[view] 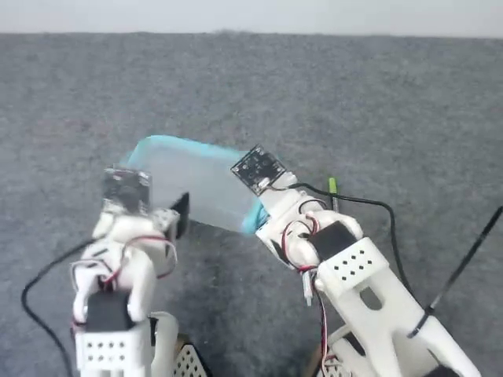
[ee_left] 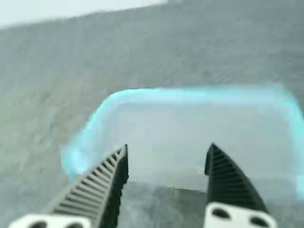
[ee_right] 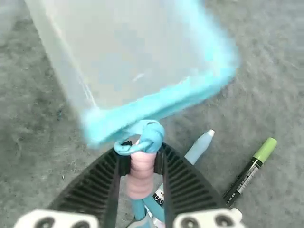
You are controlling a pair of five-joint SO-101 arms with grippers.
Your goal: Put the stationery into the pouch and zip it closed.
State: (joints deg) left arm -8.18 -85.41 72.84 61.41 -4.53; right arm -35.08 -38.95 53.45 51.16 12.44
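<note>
My right gripper (ee_right: 140,156) is clenched on a pink tab (ee_right: 140,175), a small ribbed piece tied by a knotted blue cord (ee_right: 144,137) to the trimmed edge of the pouch (ee_right: 128,57). The two fingers press on it from either side, and the knot sits just past their tips. The pouch is translucent with a sky-blue border, and from my right wrist its near corner hangs just above that knot. The body of the pouch does not rest flat on the grey table (view: 393,94) but is tilted up off it. My left gripper (ee_left: 167,150) is released, its ribbed black fingers (ee_left: 107,178) spread wide with nothing between them, and they point at the pouch's long side, close to it but not touching as far as I can see. From the high camera the pouch lies between my two arms, left arm at one end and right arm at the other. Two pieces of stationery are outside the pouch on the table by my right gripper: a pale blue pen (ee_right: 199,146) running partly under that gripper, and beside it – a little apart – a black marker (ee_right: 251,168) with a green cap.
</note>
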